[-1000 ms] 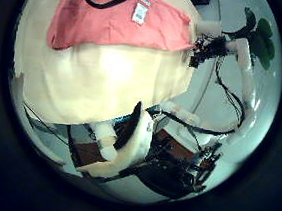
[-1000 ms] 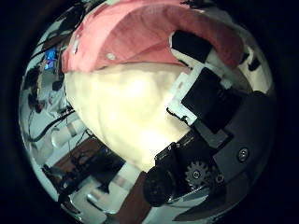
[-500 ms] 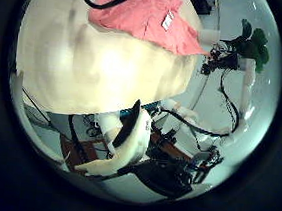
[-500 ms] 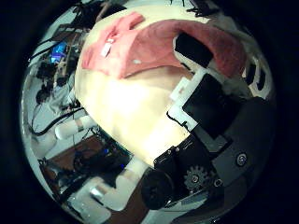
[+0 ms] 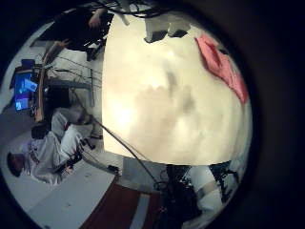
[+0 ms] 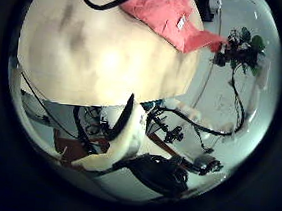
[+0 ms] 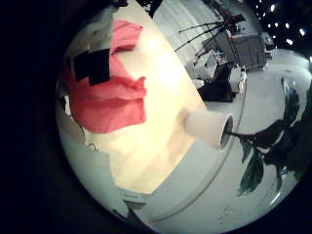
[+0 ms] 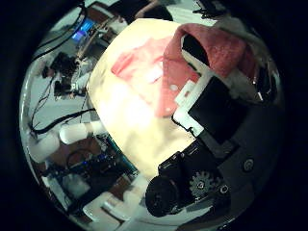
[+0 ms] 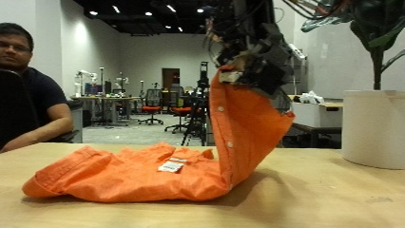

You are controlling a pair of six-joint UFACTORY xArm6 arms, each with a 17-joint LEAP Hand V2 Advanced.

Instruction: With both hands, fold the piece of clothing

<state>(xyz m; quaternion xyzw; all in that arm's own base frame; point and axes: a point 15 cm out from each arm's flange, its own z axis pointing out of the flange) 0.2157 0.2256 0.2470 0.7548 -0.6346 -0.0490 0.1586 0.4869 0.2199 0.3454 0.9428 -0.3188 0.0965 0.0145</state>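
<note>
The orange shirt (image 9: pixel 140 171) is lying along the wooden table (image 9: pixel 329 204), small white label (image 9: pixel 171 166) unreadable, bare tabletop all around. The right hand is pinching the shirt's end and holding it aloft.

- An orange garment (image 9: pixel 152 171) lies on the light wooden table (image 9: pixel 317 204).
- Most of it is spread flat and crumpled.
- One end is lifted upright into a tall fold.
- A small white label (image 9: pixel 168 166) shows near its middle.
</note>
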